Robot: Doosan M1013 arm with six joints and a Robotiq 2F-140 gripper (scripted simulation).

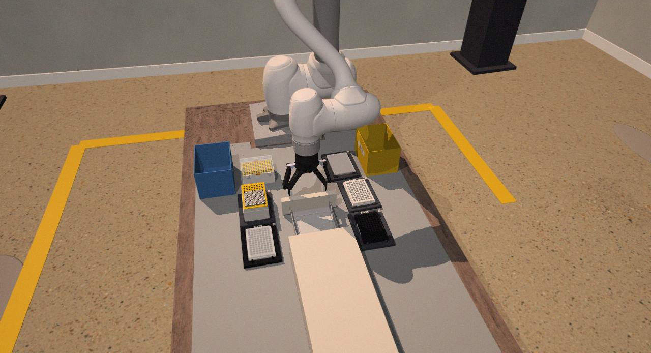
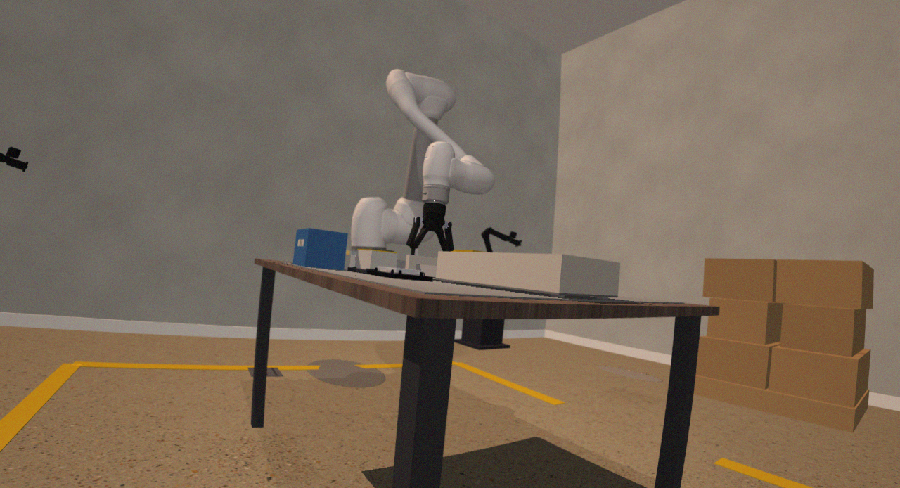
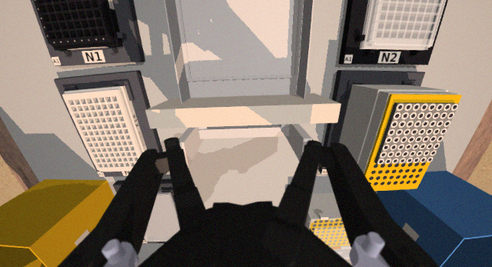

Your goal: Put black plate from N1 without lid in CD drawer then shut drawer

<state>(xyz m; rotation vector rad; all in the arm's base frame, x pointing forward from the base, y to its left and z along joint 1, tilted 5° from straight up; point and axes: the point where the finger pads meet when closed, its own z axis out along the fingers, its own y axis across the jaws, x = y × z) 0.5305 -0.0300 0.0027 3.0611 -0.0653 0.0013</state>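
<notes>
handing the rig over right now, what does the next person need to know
Gripper: open by the handle of the drawer, in front of the cooler.
Things: black plate sits in nest N1, no lid, untouched. The drawer is pulled out toward the arm's base, with no plate in it.
Done: drawer opened, at least partly.
Left: move away from the handle, pick up the plate, lay it flat inside the ribs of one place, long side across, then shut the drawer fully.
</notes>
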